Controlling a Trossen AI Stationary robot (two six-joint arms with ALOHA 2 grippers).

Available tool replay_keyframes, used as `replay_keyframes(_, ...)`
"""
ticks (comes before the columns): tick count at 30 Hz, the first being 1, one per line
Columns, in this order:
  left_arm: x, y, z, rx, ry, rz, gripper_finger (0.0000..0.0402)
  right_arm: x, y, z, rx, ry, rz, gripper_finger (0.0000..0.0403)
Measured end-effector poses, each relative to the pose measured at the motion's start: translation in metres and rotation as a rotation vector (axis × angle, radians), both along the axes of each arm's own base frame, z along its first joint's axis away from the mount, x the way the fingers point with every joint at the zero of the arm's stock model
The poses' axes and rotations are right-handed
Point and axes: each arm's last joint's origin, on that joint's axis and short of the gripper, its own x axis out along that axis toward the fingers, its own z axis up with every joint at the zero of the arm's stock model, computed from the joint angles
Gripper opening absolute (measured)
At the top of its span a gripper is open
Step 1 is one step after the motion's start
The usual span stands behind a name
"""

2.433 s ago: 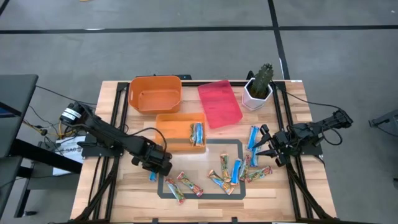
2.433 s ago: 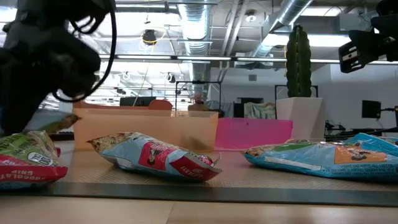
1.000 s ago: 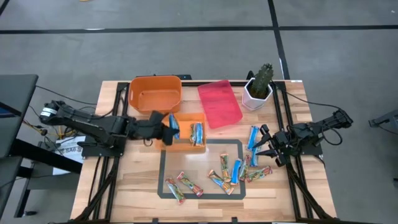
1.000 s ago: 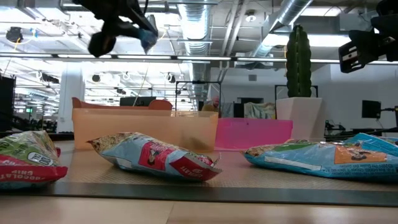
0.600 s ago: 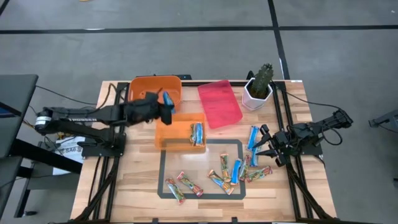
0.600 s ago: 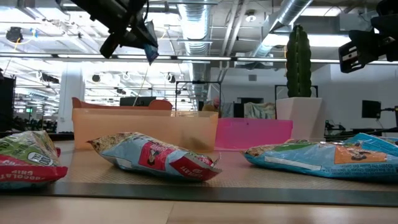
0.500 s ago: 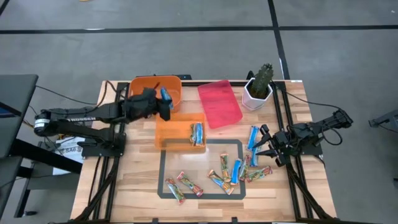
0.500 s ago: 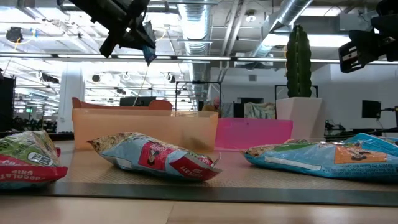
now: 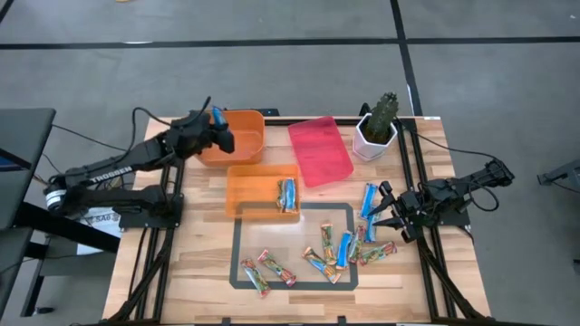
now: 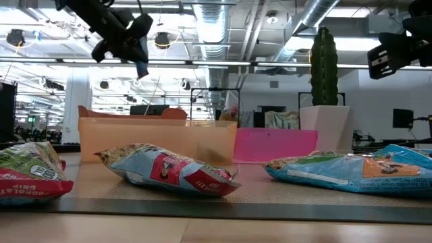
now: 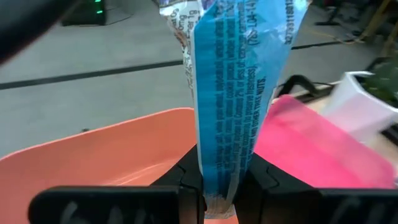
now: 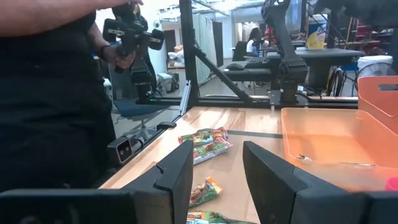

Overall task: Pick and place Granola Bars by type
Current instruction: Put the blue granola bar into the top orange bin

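High view: left gripper reaches out over the orange bin's nine-o'clock rim, pinching a blue bar.

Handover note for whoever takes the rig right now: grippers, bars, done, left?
Left gripper: jaws shut on a blue bar, held over the left edge of the deep orange bin.
Right gripper: jaws open, holding nothing, waiting at the table's right side by the loose bars.
Done: two bars lie in the shallow orange tray.
Left: drop the held bar, then sort the loose bars lying around the taped rectangle. Pink tray holds nothing.
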Motion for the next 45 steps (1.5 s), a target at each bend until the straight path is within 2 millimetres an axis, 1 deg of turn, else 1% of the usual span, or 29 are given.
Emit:
replay_keyframes(7,-0.015,0.016,-0.004,-0.004,0.059,0.150,0.0045,0.000,0.000,0.000,0.000,-0.001,0.000,0.0134)
replay_keyframes(11,-0.022,0.024,-0.006,-0.020,0.080,0.205,0.0045,0.000,0.000,0.000,0.000,-0.001,0.000,0.0133)
replay_keyframes(16,-0.029,0.028,-0.009,-0.041,0.109,0.244,0.0045,0.000,0.000,0.000,0.000,-0.001,0.001,0.0133)
replay_keyframes(25,-0.034,0.035,-0.013,-0.076,0.134,0.293,0.0045,0.000,0.000,0.000,0.000,-0.001,0.001,0.0132)
replay_keyframes(30,-0.031,0.044,-0.029,-0.147,0.169,0.301,0.0045,0.000,0.000,0.000,0.001,-0.001,0.001,0.0134)
replay_keyframes(36,-0.021,0.055,-0.052,-0.264,0.247,0.266,0.0045,0.000,0.000,0.000,0.000,-0.001,0.001,0.0133)
replay_keyframes(41,-0.015,0.060,-0.070,-0.396,0.280,0.223,0.0045,0.000,0.000,0.000,0.001,-0.001,0.001,0.0134)
replay_keyframes(45,-0.014,0.062,-0.080,-0.459,0.314,0.217,0.0045,0.000,0.000,0.000,0.000,-0.001,0.001,0.0133)
